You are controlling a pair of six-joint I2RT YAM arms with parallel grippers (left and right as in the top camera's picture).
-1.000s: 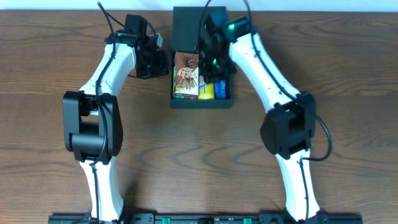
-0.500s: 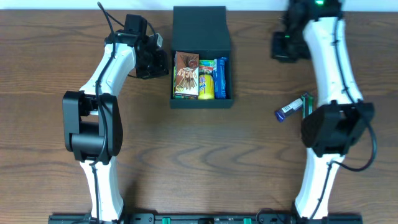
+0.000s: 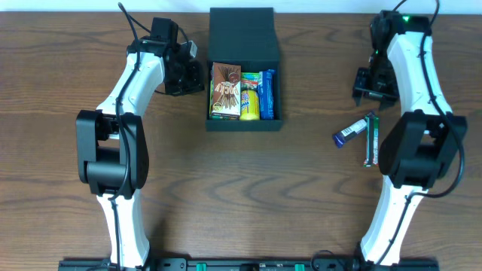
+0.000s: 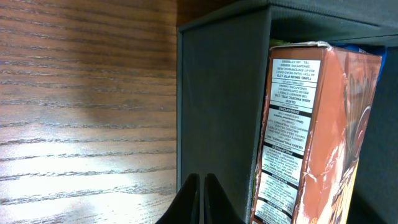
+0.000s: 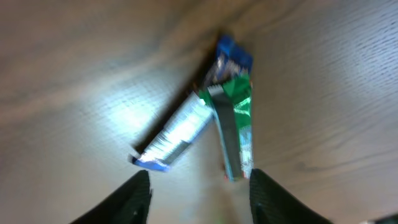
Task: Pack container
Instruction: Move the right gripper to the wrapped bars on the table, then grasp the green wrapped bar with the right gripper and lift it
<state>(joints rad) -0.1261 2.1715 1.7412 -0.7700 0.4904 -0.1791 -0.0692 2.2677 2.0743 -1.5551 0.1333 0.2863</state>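
Observation:
The dark container sits open at the table's far middle, its flap lid laid back. Inside stand a brown snack box, a yellow packet and a blue packet. My left gripper is shut and empty, its tips against the container's left wall; the brown box shows in the left wrist view. My right gripper is open and empty above a blue-silver packet and a green packet on the table. Both show in the right wrist view: blue-silver packet, green packet.
The wooden table stretches toward the front. Its far edge runs just behind the lid. The arm bases stand at the front edge.
My right arm left the container, swung to the far right, then came down toward the two loose packets. The left arm has not moved.

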